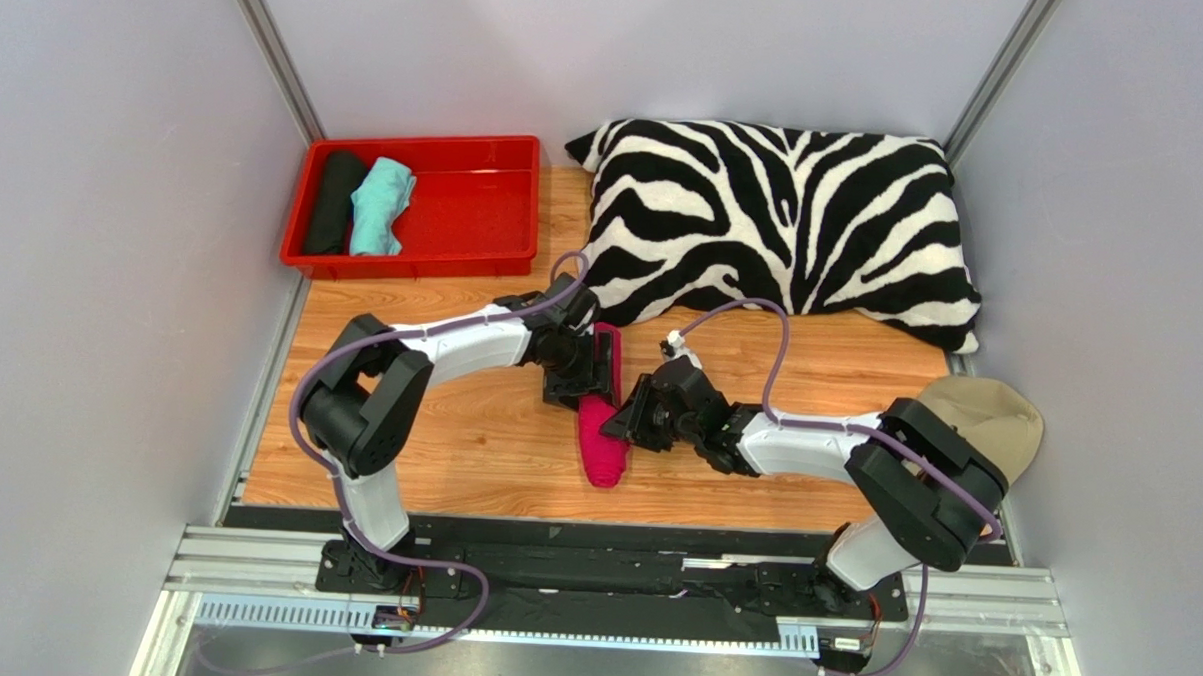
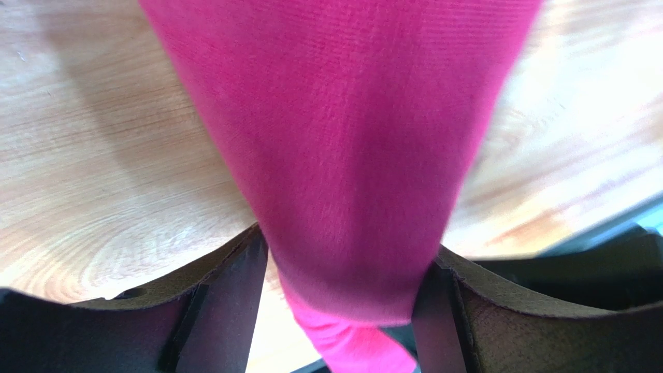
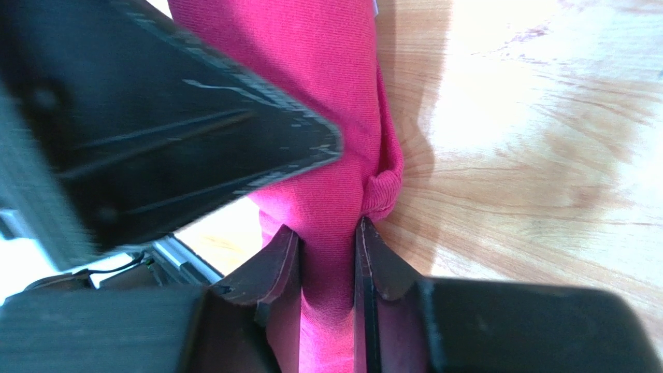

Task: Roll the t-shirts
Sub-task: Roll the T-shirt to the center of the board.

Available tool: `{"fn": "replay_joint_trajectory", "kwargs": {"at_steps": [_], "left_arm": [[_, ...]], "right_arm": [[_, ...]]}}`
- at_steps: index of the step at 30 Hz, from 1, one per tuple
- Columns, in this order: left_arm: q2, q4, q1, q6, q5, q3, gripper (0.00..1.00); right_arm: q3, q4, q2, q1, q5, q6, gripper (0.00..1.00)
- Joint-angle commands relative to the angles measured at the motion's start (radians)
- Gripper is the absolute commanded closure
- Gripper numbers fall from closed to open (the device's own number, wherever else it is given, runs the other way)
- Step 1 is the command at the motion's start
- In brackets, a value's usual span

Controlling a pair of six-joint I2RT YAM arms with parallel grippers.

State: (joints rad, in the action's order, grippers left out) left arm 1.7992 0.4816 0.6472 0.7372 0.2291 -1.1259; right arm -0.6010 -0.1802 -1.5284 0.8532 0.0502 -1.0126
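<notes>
On table, one tool seemingly pinching pink t-shirt (image 1: 605, 446)

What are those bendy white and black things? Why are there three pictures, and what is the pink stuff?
Those are two robot arms with pinching fingers instead of hands. The wide picture looks down from above. The other two come from small cameras on each wrist. On the wooden table sit a red tray holding a black roll and a mint-green roll, a zebra pillow and a beige cap. The left gripper is open and the right gripper pinches the pink t-shirt.
</notes>
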Motion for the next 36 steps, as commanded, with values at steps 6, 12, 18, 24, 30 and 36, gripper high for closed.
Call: {"fn": "replay_joint_trajectory", "kwargs": {"at_steps": [6, 12, 18, 24, 30, 36], "left_arm": [[-0.107, -0.086, -0.058, -0.159, 0.078, 0.063, 0.29], [-0.103, -0.110, -0.086, -0.148, 0.076, 0.057, 0.28], [-0.047, -0.112, -0.086, -0.136, 0.096, 0.055, 0.30], [0.020, -0.144, -0.083, -0.111, 0.096, 0.058, 0.47], [0.083, -0.104, -0.049, -0.084, 0.023, 0.040, 0.55], [0.137, -0.065, -0.029, -0.074, -0.025, 0.025, 1.00]], "right_arm": [[0.030, 0.088, -0.042, -0.019, 0.025, 0.005, 0.99], [0.024, 0.096, -0.052, -0.019, 0.027, 0.003, 1.00], [0.018, 0.107, -0.052, -0.019, 0.025, 0.005, 1.00], [0.003, 0.131, -0.047, -0.017, 0.016, 0.016, 1.00], [-0.011, 0.148, -0.038, -0.017, 0.011, 0.029, 1.00], [-0.054, 0.206, -0.035, 0.001, -0.029, 0.057, 0.96]]}}
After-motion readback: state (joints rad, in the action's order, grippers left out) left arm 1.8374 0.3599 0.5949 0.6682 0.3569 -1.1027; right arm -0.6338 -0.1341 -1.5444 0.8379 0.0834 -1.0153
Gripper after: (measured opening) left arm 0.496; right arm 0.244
